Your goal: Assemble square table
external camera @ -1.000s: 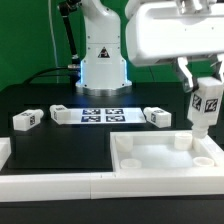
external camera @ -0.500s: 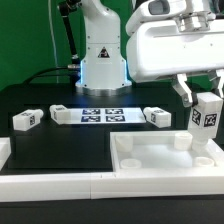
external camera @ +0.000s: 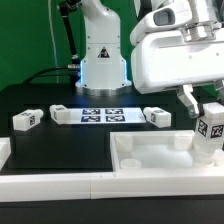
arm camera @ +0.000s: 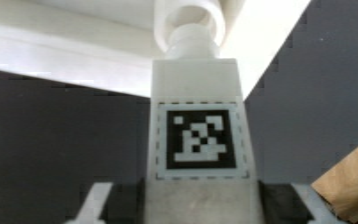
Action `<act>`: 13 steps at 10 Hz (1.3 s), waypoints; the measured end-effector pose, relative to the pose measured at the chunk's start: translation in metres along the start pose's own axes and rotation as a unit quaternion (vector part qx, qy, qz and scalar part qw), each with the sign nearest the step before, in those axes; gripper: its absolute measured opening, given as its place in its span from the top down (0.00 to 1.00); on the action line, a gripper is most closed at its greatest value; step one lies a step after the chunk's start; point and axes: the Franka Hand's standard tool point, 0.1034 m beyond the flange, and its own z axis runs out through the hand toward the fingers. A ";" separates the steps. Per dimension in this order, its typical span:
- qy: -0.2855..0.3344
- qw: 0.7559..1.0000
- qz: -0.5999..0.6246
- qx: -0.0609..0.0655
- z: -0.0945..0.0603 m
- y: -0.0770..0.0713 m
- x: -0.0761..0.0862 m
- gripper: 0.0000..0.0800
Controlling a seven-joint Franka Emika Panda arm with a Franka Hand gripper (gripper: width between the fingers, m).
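The white square tabletop (external camera: 150, 160) lies upside down at the front of the exterior view's right, rim up. My gripper (external camera: 197, 100) is shut on a white block leg (external camera: 209, 132) with a black-and-white tag, held upright with its lower end down at the top's near right corner. In the wrist view the leg (arm camera: 201, 120) fills the middle, tag facing the camera, its round peg end (arm camera: 192, 30) pointing at the white top (arm camera: 51, 55), and a finger (arm camera: 98, 200) stands on each side of it. Three loose legs lie on the table, two (external camera: 27, 119) at the exterior view's left and one (external camera: 158, 117) just right of the marker board.
The marker board (external camera: 97, 115) lies flat in front of the robot base (external camera: 102, 60). Long white border bars (external camera: 50, 185) run along the front edge of the black table, with a white block (external camera: 4, 150) at the far left.
My gripper has carried the leg downward and slightly toward the exterior view's right, lowering it from above the top to its near right corner.
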 end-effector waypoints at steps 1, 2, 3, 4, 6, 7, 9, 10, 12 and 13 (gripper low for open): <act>-0.002 1.000 0.000 0.001 0.002 -0.001 -0.002 0.64; -0.003 1.000 -0.001 0.001 0.003 -0.001 -0.004 0.64; -0.004 1.000 0.000 0.001 0.003 -0.001 -0.005 0.64; -0.006 1.000 0.000 0.001 0.005 -0.001 -0.007 0.64; -0.007 1.000 0.001 0.001 0.008 0.000 -0.010 0.64; -0.008 1.000 0.001 0.001 0.010 0.000 -0.012 0.64; -0.007 1.000 0.001 0.001 0.010 0.000 -0.012 0.49; -0.008 1.000 0.001 0.001 0.010 0.000 -0.012 0.49; -0.008 1.000 0.001 0.001 0.010 0.000 -0.012 0.21; -0.008 1.000 0.001 0.001 0.010 0.000 -0.012 0.21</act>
